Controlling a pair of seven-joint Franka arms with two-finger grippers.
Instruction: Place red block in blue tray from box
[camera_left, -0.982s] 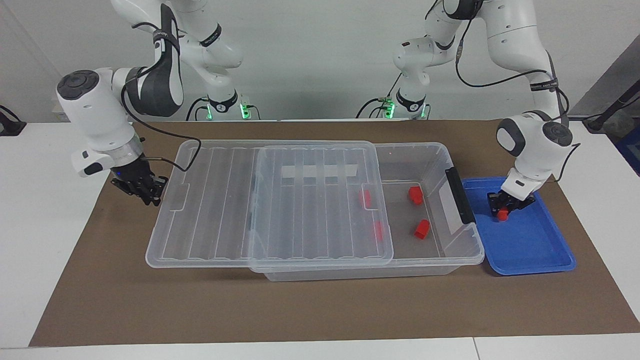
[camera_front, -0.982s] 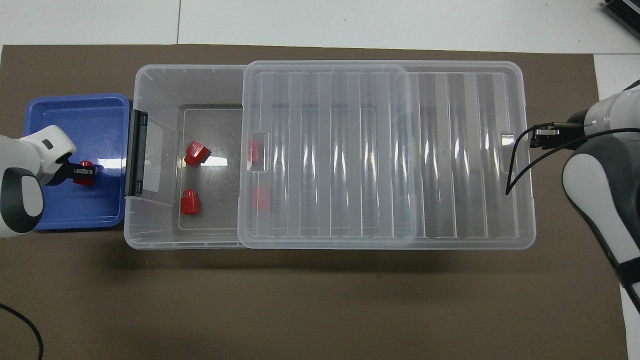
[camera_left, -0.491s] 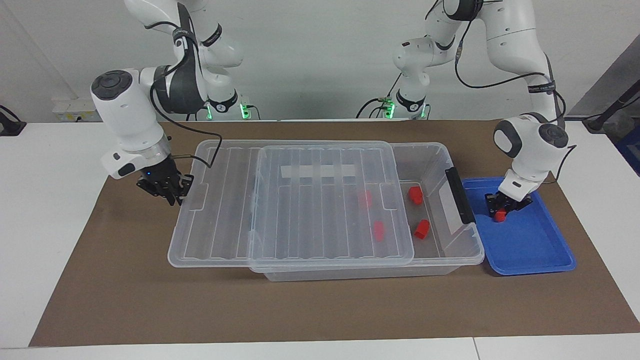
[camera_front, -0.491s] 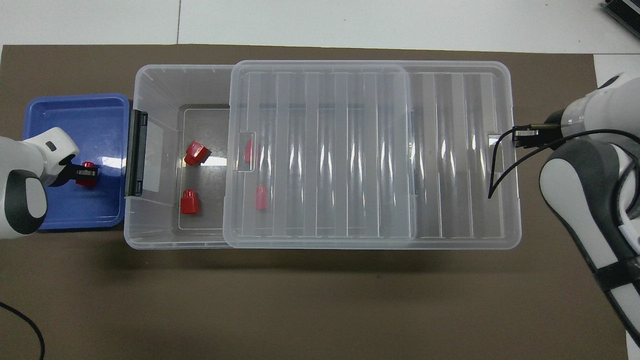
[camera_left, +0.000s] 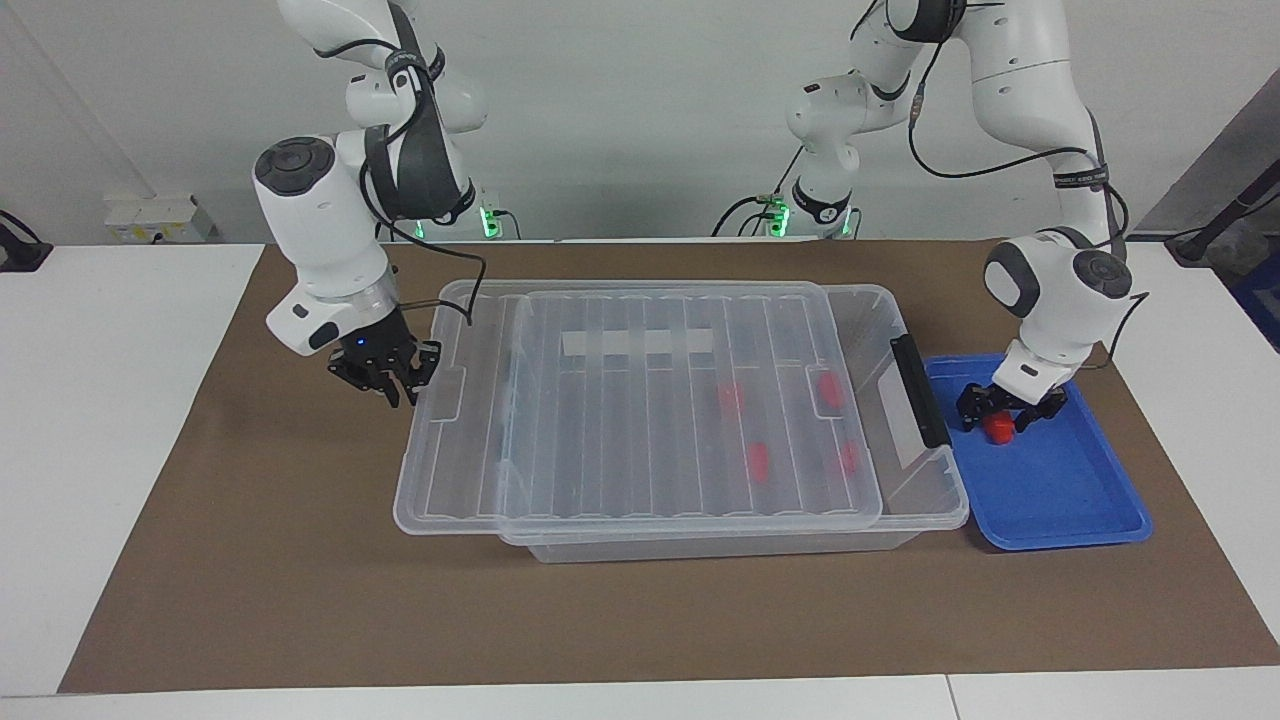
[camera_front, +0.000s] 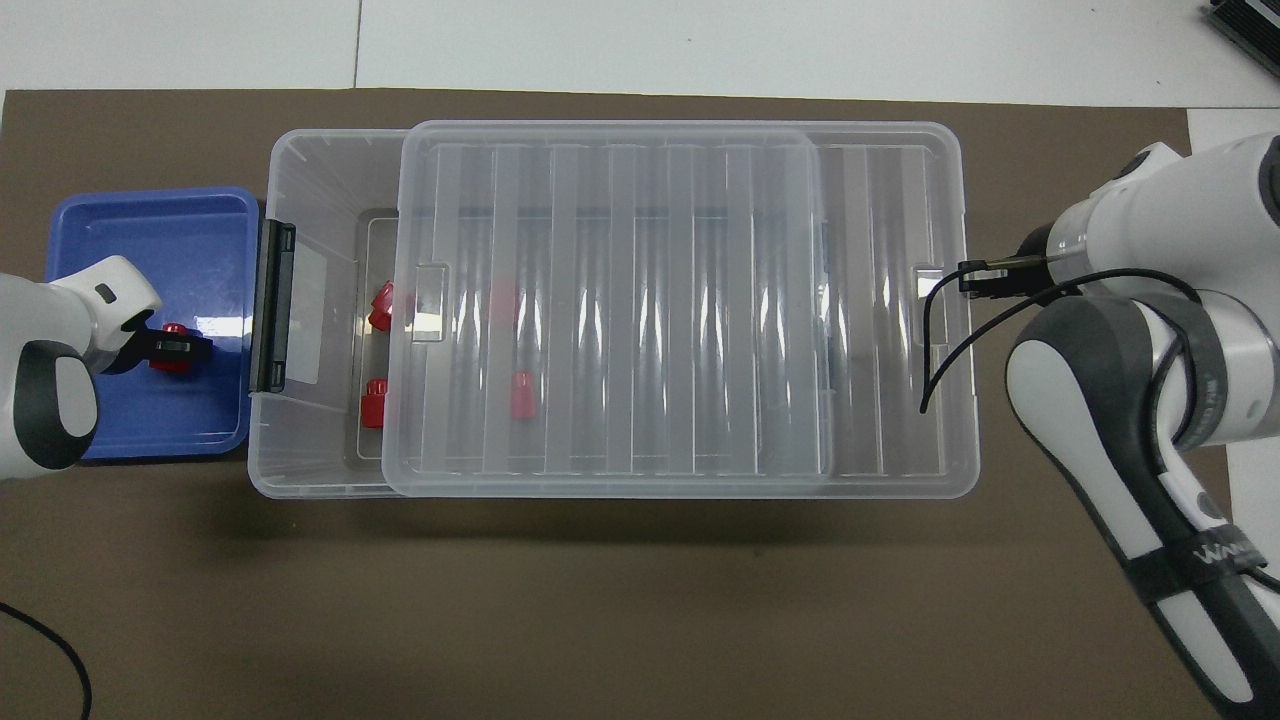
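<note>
Lying on the brown table mat (camera_left: 300, 580), the large clear plastic storage box (camera_left: 700, 545) has its ribbed transparent lid (camera_left: 640, 420) drawn almost fully over it. Only a strip by the black clip handle (camera_left: 918, 390) is uncovered. The shallow bright-blue plastic tray (camera_left: 1060, 490) sits just beside that handle end, toward the left arm's end of the table.

The left gripper (camera_left: 1000, 415) is low over the tray with its fingers spread apart. The small bright-red faceted block (camera_left: 997, 430) rests on the tray floor between them, gripped by neither. The right gripper (camera_left: 398, 385) has its fingertips slightly apart against the lid's end edge, toward the right arm's end of the table.

A second ago the left gripper's fingers were pinched on the block; now they stand clear of it, and the block has not shifted. The lid was then hanging far out over the mat, leaving about a third of the box open. It has since slid toward the handle, and the right gripper has travelled along with it.

Four more red pieces (camera_left: 759, 460) lie inside the box, blurred through the ribbed lid, and in the overhead view two are cut by its edge. From above, the left gripper's body covers part of the block. Whether the right gripper clasps the lid's rim or only bears on it cannot be made out.
</note>
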